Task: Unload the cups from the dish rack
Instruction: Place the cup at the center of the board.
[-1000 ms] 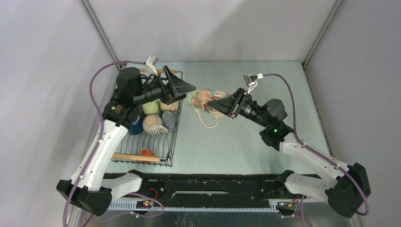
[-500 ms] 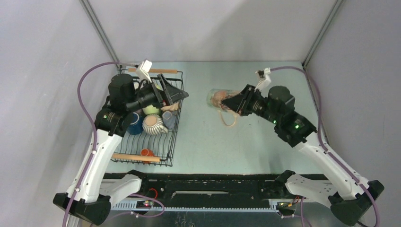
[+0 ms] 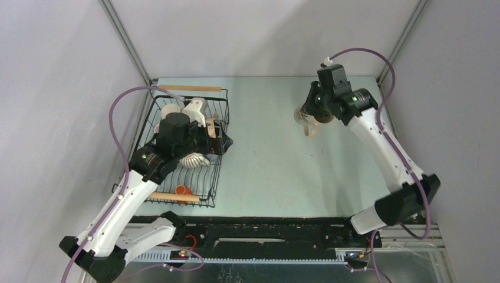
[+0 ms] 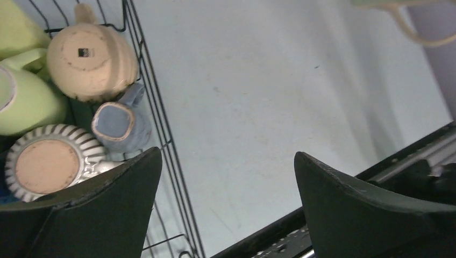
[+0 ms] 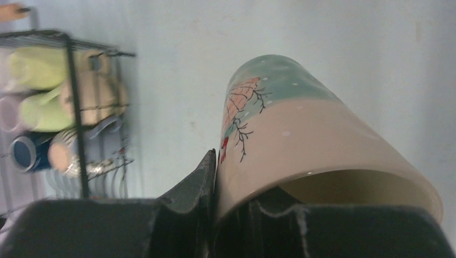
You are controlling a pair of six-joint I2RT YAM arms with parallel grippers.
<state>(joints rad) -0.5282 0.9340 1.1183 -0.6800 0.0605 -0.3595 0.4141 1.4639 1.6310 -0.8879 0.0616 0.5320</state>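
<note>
Cup [image 5: 301, 129] rim pinched in right end effector [image 5: 236, 185], base outward

One wire dish rack [image 3: 216, 171] with two wooden handles [image 3: 190, 88]; at least six cups [image 4: 47, 164] inside, full count hidden; one patterned cup [image 5: 301, 134] outside; two robot arms [image 3: 127, 197].
</note>
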